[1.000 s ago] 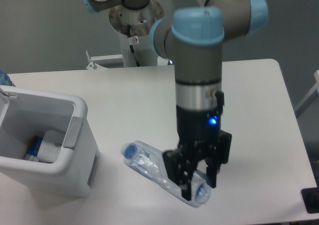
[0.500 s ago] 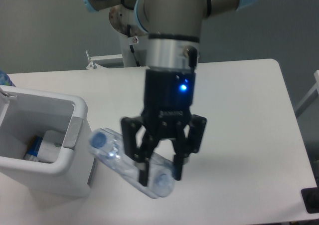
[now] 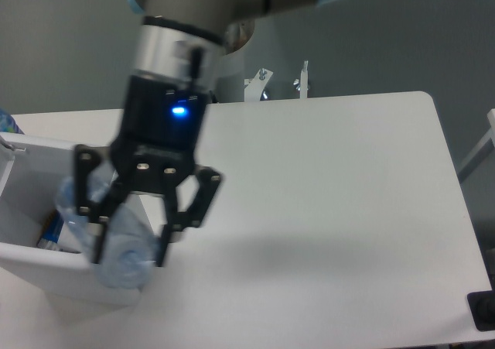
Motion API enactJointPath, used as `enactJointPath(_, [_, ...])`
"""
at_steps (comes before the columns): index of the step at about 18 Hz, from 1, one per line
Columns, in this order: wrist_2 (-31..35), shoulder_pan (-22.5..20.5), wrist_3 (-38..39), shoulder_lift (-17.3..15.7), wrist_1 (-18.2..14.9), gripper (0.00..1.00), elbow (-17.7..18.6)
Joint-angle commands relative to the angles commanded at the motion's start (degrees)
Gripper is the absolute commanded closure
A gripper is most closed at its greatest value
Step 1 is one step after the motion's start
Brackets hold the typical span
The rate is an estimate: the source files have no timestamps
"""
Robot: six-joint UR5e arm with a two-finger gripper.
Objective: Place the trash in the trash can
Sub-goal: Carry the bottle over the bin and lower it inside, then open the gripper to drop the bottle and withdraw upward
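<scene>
Your claw (image 3: pixel 128 250), at the lower left of the frame, has its 2 fingers clamped on the clear bottle (image 3: pixel 116 244), holding it over the near rim of the trash can (image 3: pixel 35 252), where the white carton (image 3: pixel 68 237) lies inside.

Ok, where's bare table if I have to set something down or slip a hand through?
The table is bare from the pincer rightward to its far edge. The crowded spot is front left: bin, pincer and the bottle it holds over the bin.
</scene>
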State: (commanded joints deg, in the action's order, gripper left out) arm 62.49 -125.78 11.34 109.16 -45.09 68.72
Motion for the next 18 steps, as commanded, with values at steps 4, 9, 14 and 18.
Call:
enactJointPath(4, [0.1, 1.3, -2.6, -0.1, 0.0, 0.44, 2.2])
enactJointPath(9, [0.5, 2.5, -3.3, 1.9, 1.6, 0.41, 2.2])
enactJointPath(14, [0.6, 2.6, -3.9, 2.1, 2.0, 0.15, 2.8])
enactJointPath(18, [0.6, 2.6, -4.0, 2.6, 1.9, 0.00, 2.6])
